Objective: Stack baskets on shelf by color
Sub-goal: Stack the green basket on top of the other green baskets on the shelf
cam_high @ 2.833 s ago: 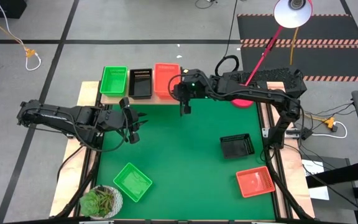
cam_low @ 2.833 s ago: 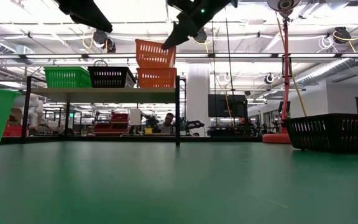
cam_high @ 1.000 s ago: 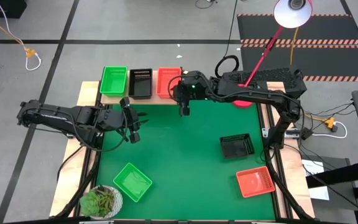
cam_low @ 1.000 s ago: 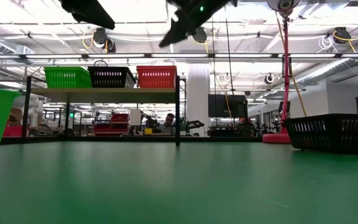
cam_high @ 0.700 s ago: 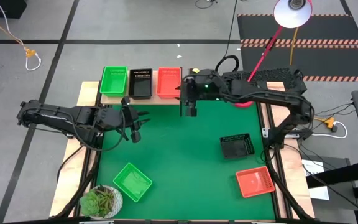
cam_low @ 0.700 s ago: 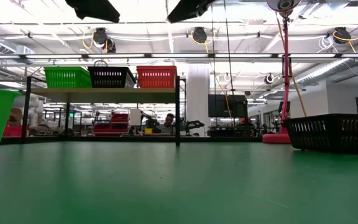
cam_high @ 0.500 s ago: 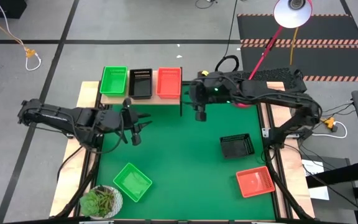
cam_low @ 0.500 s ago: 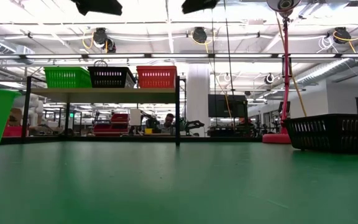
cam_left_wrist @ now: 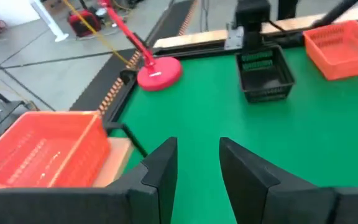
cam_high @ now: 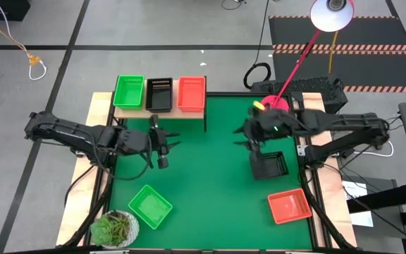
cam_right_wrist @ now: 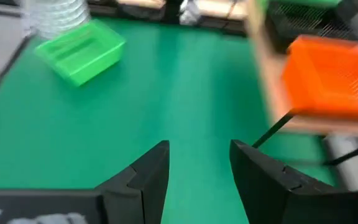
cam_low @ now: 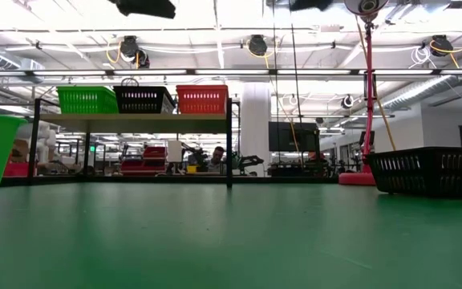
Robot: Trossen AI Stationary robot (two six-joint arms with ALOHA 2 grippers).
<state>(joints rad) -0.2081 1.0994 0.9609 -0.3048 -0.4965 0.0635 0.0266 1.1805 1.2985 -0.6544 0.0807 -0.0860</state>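
Observation:
On the wooden shelf (cam_high: pixel 162 111) at the table's far left stand a green basket (cam_high: pixel 130 92), a black basket (cam_high: pixel 159 93) and a red basket (cam_high: pixel 192 93) side by side. On the green table rest a loose green basket (cam_high: pixel 150 206), a black basket (cam_high: pixel 268 166) and a red basket (cam_high: pixel 289 206). My left gripper (cam_left_wrist: pixel 197 146) hangs open in the air in front of the shelf (cam_high: pixel 162 148), holding nothing. My right gripper (cam_right_wrist: pixel 199 149) is open and empty, high above the table just beyond the loose black basket's far edge (cam_high: pixel 249 137).
A potted plant (cam_high: pixel 115 229) sits at the near left corner. A pink lamp's base (cam_high: pixel 273 106) stands at the far right, its stem rising over the edge. Bare green mat (cam_high: pixel 203 183) lies in the middle between the loose baskets.
My right gripper has swung away from the red basket on the shelf toward the table's right and near side, rolling its wrist, and now hovers by the loose black basket. My left gripper has drifted a little toward the table's right. A red basket has gone down into the red one on the shelf; no other basket has moved.

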